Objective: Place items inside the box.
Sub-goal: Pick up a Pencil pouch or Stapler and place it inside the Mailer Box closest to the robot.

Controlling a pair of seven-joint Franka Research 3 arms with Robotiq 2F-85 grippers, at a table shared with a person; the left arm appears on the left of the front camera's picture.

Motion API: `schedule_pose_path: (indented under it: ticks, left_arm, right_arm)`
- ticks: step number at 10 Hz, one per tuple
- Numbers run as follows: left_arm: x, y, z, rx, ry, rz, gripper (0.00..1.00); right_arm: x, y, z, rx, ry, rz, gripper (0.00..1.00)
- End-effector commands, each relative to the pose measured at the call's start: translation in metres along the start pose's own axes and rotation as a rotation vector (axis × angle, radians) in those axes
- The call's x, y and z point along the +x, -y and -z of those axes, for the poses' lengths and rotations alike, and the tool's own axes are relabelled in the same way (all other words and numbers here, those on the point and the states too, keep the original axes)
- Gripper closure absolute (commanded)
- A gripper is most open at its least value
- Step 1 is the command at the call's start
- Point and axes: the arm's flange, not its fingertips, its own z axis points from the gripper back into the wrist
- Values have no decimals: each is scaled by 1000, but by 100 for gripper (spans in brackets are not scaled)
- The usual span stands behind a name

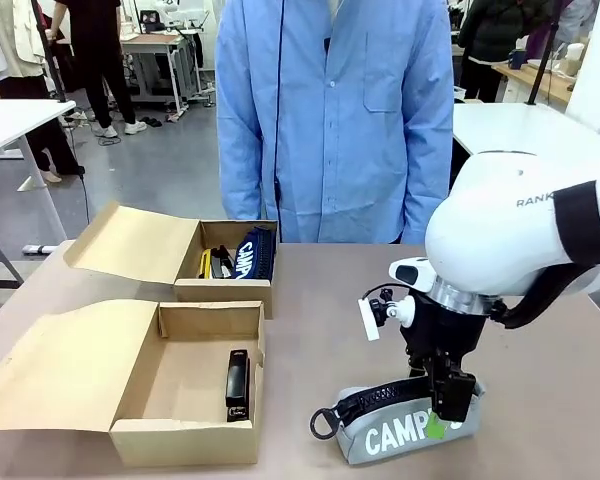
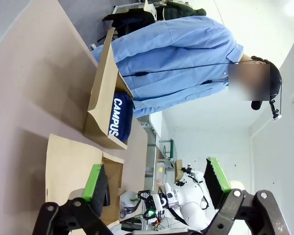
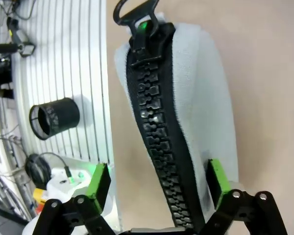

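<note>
The grey CAMPUS pouch (image 1: 400, 437) stands on the counter (image 1: 320, 340), well to the right of the near box (image 1: 185, 442), zip uppermost and pull ring pointing back toward that box. This upright pose leaves both soft flanks free, which is probably why the right gripper (image 1: 446, 405) comes straight down over it. Its jaws are spread apart astride the pouch with a green pad at each flank. I cannot tell whether the pads already press the fabric, and the pouch is not lifted. The left gripper (image 2: 155, 179) hangs with jaws apart and nothing between them.

The near box lies open, flap folded out to its left, and holds one black stapler (image 1: 238, 383) against its right wall, so most of its floor looks free for the pouch. Just behind the near box, the far box (image 1: 225, 291) holds a navy CAMPUS pouch (image 1: 252, 255) on edge and a yellow-black utility knife (image 1: 206, 263). A person (image 1: 335, 120) stands beyond the boxes, hands out of the work.
</note>
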Motion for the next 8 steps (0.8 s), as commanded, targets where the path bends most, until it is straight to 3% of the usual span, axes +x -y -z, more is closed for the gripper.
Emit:
schedule_pose_path:
  ticks: [1,2,3,4,8]
  left_arm:
    - [-2,0,1,-26,9,18,0]
    - [-2,0,1,-26,9,18,0]
    - [-2,0,1,-26,9,18,0]
    - [-2,0,1,-26,9,18,0]
    - [-2,0,1,-26,9,18,0]
  right_arm:
    - [-14,-8,12,29,-22,10,56]
    - [-15,-7,11,19,-20,17,100]
    - [-17,-7,10,14,-23,23,63]
    - [-18,-8,9,4,-23,31,100]
    - [-23,-5,3,-16,-10,118,100]
